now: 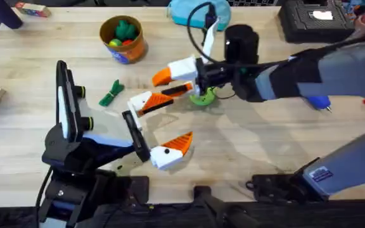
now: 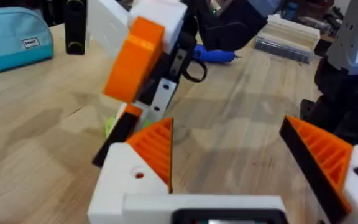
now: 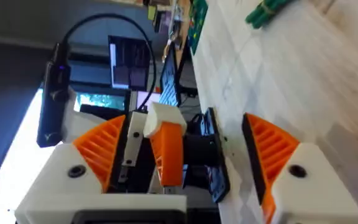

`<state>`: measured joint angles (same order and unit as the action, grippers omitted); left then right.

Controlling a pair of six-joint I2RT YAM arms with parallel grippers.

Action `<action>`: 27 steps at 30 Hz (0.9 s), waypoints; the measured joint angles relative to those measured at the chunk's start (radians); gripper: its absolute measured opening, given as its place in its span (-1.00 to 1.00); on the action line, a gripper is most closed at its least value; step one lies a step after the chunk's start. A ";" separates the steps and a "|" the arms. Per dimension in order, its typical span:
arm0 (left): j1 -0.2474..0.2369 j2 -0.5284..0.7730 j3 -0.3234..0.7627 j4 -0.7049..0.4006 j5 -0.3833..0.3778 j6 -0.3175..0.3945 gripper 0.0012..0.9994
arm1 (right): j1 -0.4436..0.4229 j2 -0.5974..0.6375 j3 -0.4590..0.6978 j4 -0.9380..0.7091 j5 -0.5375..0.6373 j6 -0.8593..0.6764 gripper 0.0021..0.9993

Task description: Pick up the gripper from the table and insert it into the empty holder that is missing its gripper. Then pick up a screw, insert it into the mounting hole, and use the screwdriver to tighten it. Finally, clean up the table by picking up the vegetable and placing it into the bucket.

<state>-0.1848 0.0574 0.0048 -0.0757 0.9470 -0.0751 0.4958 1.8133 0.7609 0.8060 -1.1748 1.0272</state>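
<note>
The orange bucket [image 1: 124, 49] stands in the upper left of the overhead frame, round and smooth-sided with a blue mark on its wall. In it I see a green leafy toy [image 1: 127, 28] on top and a couple of small pieces, yellow and orange-red, beneath it. The vegetable [image 1: 111, 93] is not in there: it lies on the bare wooden worktop [image 1: 252, 139] below the bucket, dark green, slim, forked at one end. A light-blue zip pouch [image 1: 185, 12] of soft fabric sits at the top edge, closed.

My left gripper [image 1: 173, 120] is released, its white fingers with orange ribbed pads spread wide at the two ends of a black bar, low in the middle of the frame. My right gripper [image 1: 165, 85] reaches in from the right just above it, over a lime-green disc [image 1: 203, 97]. Its fingers [image 3: 278, 155] are also apart and clamp nothing. In the right wrist view, a white-and-orange piece [image 3: 166, 146] stands between them, close to one finger. That piece is mounted: it is a finger of my left gripper.

A blue-handled screwdriver [image 1: 319, 101] lies at the right.
</note>
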 joint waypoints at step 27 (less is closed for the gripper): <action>0.000 0.000 0.000 0.000 0.002 0.000 0.98 | -0.239 -0.041 0.533 -1.309 0.391 -0.803 0.99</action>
<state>-0.1848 0.0574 0.0048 -0.0757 0.9485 -0.0750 0.2564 1.7723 1.2941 -0.5027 -0.7841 0.2239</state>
